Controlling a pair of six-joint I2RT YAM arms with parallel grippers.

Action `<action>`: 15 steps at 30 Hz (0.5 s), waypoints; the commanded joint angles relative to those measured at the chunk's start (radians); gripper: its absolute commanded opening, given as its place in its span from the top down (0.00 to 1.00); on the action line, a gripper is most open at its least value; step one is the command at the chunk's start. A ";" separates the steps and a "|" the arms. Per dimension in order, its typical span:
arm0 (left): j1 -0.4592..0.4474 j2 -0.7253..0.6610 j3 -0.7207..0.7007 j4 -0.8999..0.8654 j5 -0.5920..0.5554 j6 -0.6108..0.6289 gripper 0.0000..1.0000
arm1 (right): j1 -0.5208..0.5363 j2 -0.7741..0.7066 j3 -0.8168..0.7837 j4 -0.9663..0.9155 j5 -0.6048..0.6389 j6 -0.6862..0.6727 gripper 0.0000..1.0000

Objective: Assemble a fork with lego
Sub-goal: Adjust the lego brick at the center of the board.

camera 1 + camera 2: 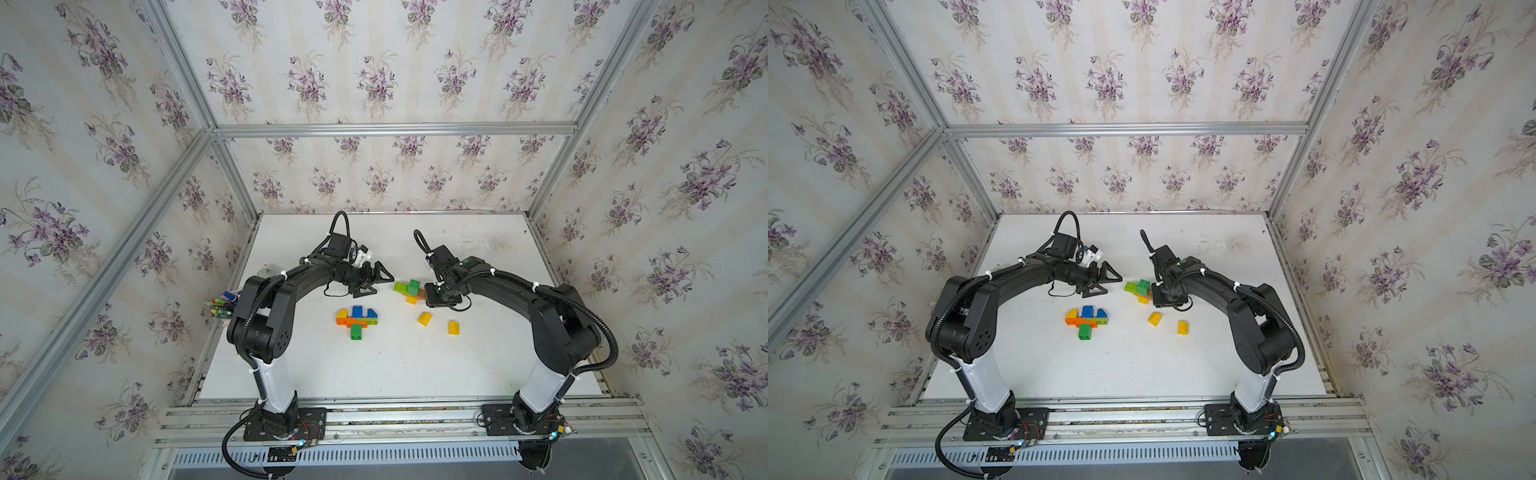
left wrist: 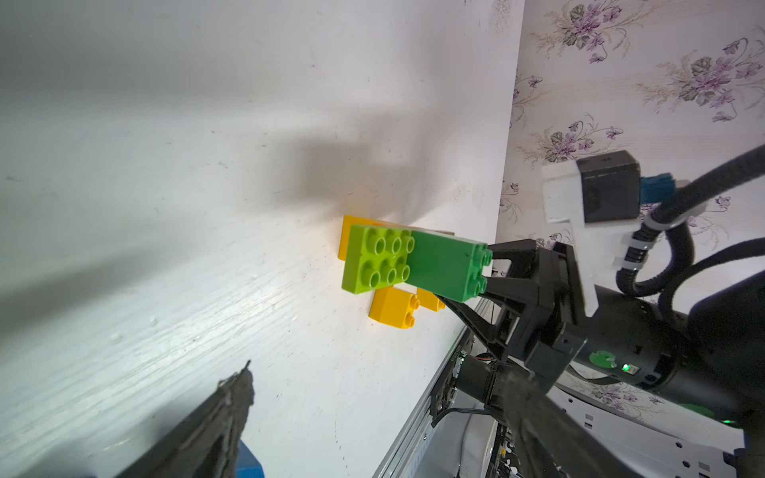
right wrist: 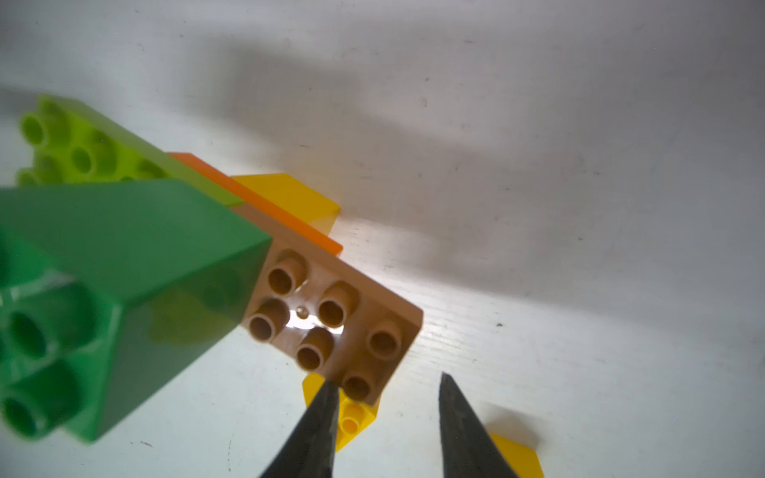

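Observation:
The lego lies in two groups plus loose bricks. Mid-table sits a flat assembly (image 1: 357, 318) (image 1: 1086, 319) of orange, blue, yellow and green bricks. Further back a stack (image 1: 409, 288) (image 1: 1138, 287) joins a lime brick (image 2: 374, 258), a dark green brick (image 2: 443, 265) (image 3: 136, 256), a brown brick (image 3: 331, 318), an orange one (image 3: 265, 207) and yellow ones. My right gripper (image 1: 430, 291) (image 3: 385, 378) is at the brown brick's end, jaws a little apart, the brown brick's corner and part of a yellow brick showing in the gap. Left of the stack hangs my left gripper (image 1: 380, 283) (image 2: 383, 368), wide open and empty.
Two loose yellow bricks (image 1: 424, 318) (image 1: 453, 327) lie in front of the right gripper. A bunch of marker pens (image 1: 220, 307) sits at the table's left edge behind the left arm. Papered walls close in the back and both sides.

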 commanded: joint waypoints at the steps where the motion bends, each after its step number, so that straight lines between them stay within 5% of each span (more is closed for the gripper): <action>1: 0.004 -0.004 0.000 -0.002 -0.009 0.001 0.04 | -0.009 0.019 0.026 0.000 0.007 -0.020 0.60; 10: 0.010 -0.007 -0.019 0.010 -0.014 -0.006 0.04 | -0.012 0.004 0.041 -0.057 -0.007 -0.096 0.59; 15: 0.011 -0.007 -0.030 0.020 -0.015 -0.012 0.04 | -0.011 -0.089 -0.040 -0.093 -0.004 -0.175 0.51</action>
